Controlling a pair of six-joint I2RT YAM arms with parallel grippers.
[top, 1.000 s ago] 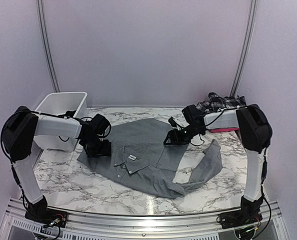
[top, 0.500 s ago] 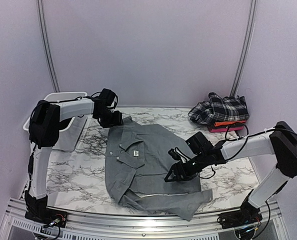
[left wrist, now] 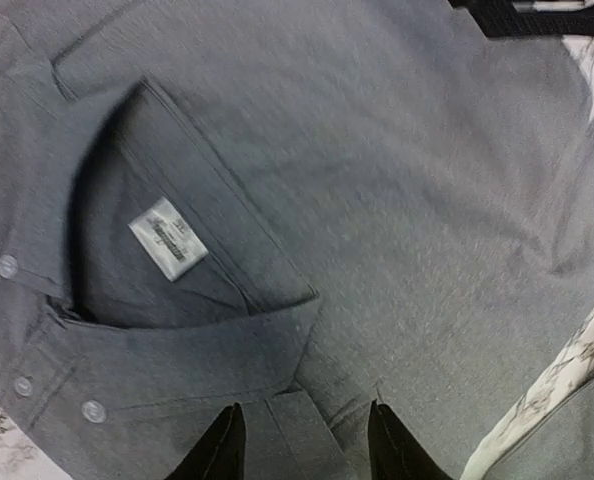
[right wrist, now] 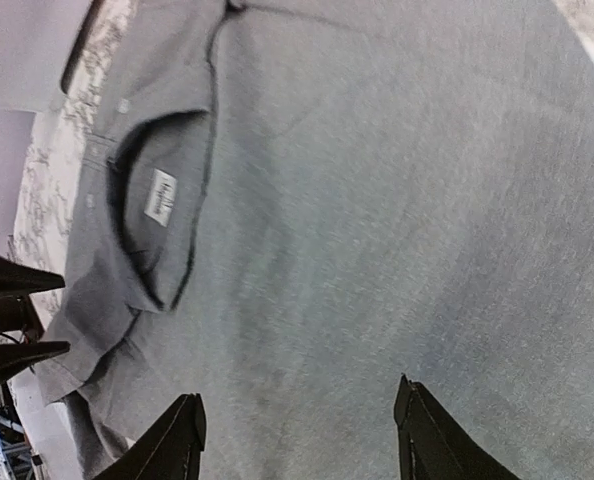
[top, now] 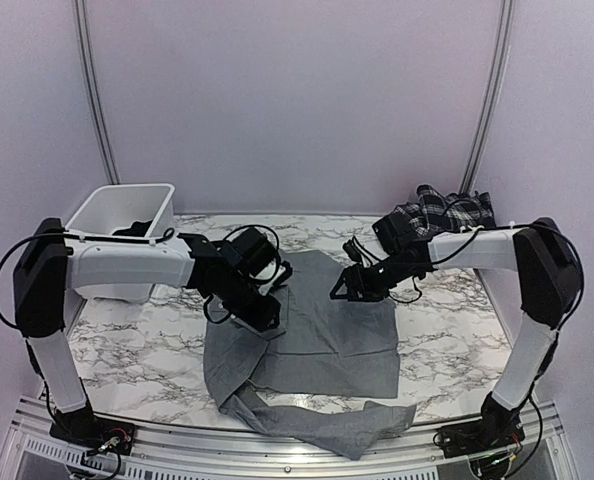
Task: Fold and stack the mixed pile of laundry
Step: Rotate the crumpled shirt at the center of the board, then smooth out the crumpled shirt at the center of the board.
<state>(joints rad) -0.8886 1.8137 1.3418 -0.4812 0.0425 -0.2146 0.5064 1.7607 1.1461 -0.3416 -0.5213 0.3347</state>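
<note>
The grey collared button shirt [top: 337, 340] lies partly folded at the table's middle, with one sleeve trailing along the front edge. My left gripper [top: 261, 308] is open just above the shirt's left side. In the left wrist view [left wrist: 305, 445] its fingers straddle a seam in the cloth below the collar and white label [left wrist: 167, 237]. My right gripper [top: 343, 288] is open over the shirt's back right part. In the right wrist view [right wrist: 299, 432] only flat grey cloth lies between its fingers. The black-and-white plaid piece [top: 443, 212] sits at the back right. The other garments are hidden.
A white slotted basket [top: 105, 214] stands at the back left with something dark inside. The marble table [top: 137, 350] shows bare on both sides of the shirt. The shirt's sleeve [top: 327, 425] hangs close to the front rail.
The shirt has gone from spread out to partly folded. My left gripper came from the back left to the shirt's left side. My right gripper moved from the front to the shirt's back right.
</note>
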